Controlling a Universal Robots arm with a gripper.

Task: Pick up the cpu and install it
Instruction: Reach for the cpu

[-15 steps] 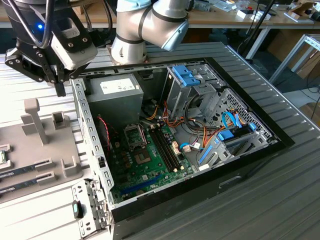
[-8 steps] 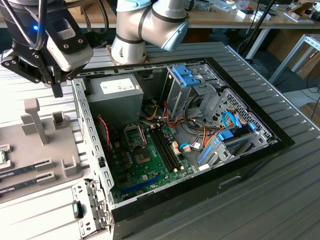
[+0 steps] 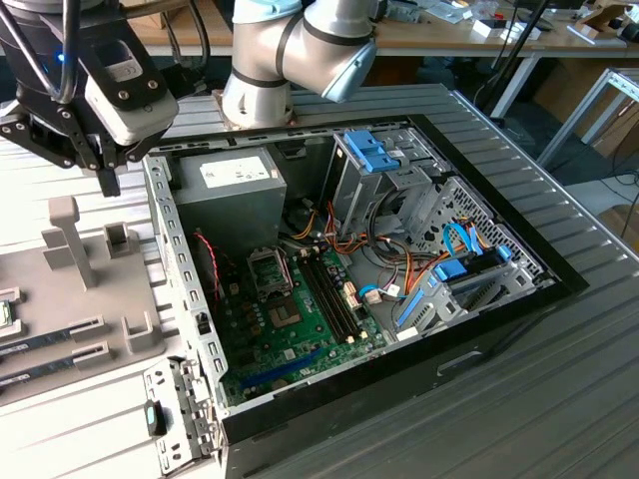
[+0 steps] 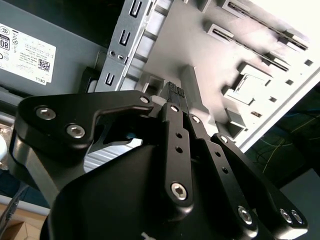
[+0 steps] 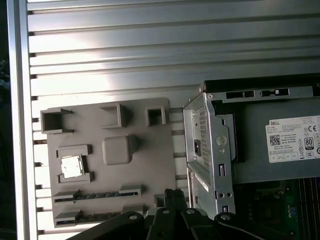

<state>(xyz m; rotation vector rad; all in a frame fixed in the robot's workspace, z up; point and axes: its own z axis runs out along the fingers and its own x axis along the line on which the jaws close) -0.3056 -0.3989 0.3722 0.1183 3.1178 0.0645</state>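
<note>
Your cpu point(image 5: 71, 166) lies flat in a pocket of the grey tray point(image 5: 150, 160), well apart from the gripper point(image 5: 173, 191), which looks pinched together and empty. It's probably light, stiff and fragile, so I'd grab opposite edges. The computer case point(image 5: 207, 145) sits just beside the tray.

Arm point(image 3: 329, 45) bent at elbow, end effector point(image 3: 108, 188) downward, fingers point(image 4: 175, 130) together, empty.

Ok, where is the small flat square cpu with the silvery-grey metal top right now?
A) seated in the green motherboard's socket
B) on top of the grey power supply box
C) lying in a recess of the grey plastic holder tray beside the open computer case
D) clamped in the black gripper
C: in the first wrist view the cpu lies in a framed recess of the holder tray, outside the computer case and apart from the gripper.
</note>
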